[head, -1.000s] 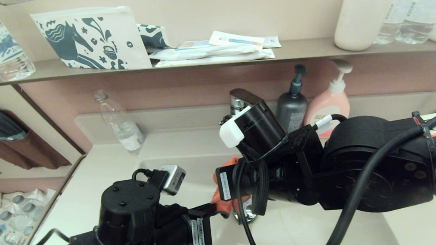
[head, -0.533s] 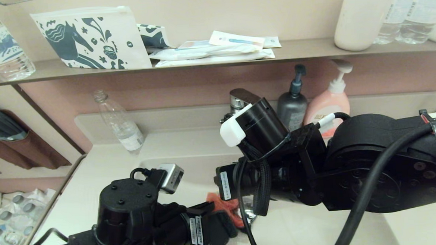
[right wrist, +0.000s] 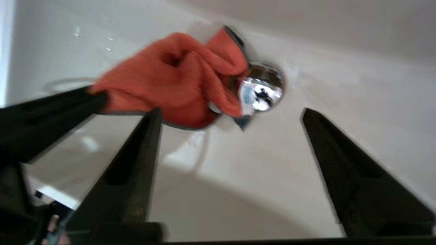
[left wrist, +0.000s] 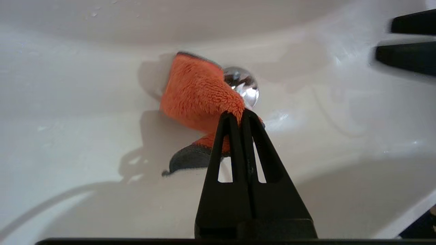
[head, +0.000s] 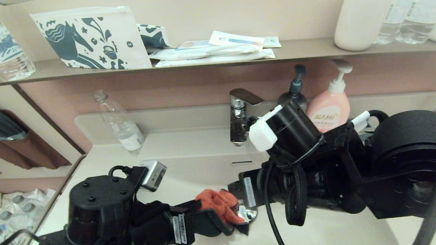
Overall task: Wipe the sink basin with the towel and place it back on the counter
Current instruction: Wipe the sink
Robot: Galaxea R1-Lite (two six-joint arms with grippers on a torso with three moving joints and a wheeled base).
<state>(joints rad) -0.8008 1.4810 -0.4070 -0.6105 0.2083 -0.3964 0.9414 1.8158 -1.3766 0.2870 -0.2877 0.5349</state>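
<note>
Where a second ago the right gripper (head: 233, 192) had the towel (head: 219, 206) in its jaws above the drain, the head view now shows the cloth (head: 229, 226) pinched in the left gripper alone, low in the sink basin (head: 201, 168) beside the drain plug (head: 247, 215). Both arms have shifted: the right arm has drawn back toward the right, uncovering the faucet (head: 240, 114) and the overflow slot (head: 241, 162), and the left arm has slid left. The right arm's bulk hides most of the grey pump bottle (head: 294, 90) and the foot of the pink pump bottle (head: 331, 103). A clear plastic bottle (head: 119, 122) stands on the counter (head: 96, 158) at the back left; the wall shelf (head: 199, 60) above carries a printed pouch (head: 90, 39), flat packets (head: 214, 50) and a white cup (head: 361, 14).

From the left wrist view, the left gripper (left wrist: 238, 114) has its fingers pressed together on an edge of the towel (left wrist: 197, 93), which hangs folded, orange side out, with a dark grey corner trailing below. It partly covers the drain plug (left wrist: 245, 86).

From the right wrist view, the right gripper (right wrist: 231, 114) stands with jaws wide apart and nothing between them. The towel (right wrist: 177, 75) sits beyond its fingertips, held by the left fingers (right wrist: 51, 112), overlapping the drain plug (right wrist: 262, 88).
</note>
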